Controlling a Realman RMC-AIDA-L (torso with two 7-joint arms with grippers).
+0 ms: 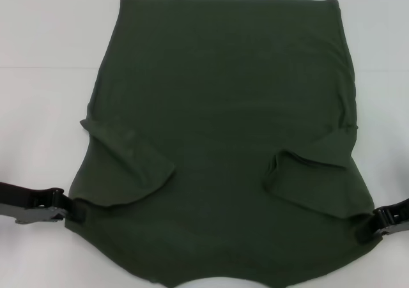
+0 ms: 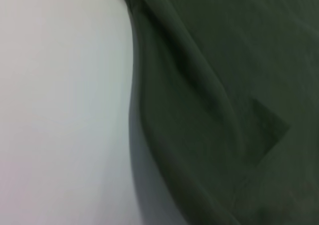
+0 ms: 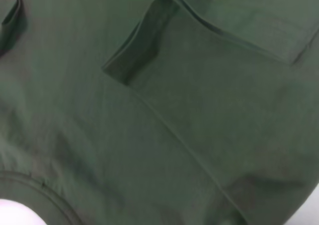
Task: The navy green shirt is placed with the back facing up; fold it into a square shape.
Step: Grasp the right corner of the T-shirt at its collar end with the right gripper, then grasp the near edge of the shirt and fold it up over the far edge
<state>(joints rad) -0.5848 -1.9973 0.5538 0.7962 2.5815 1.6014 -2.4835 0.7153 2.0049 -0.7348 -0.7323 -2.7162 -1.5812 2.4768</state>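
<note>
Head view, navy green shirt (image 1: 217, 109) pinched by left jaws (image 1: 75, 209) and right jaws (image 1: 365, 229), wrist views hide jaws

Black left claw (image 1: 71, 209) with silvery metal link, black right claw (image 1: 370, 227)

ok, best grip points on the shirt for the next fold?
The two near shoulder corners of the navy green shirt, from the outer sides, where the left gripper and right gripper sit. Sleeves are folded inward, so those edges are free.
</note>
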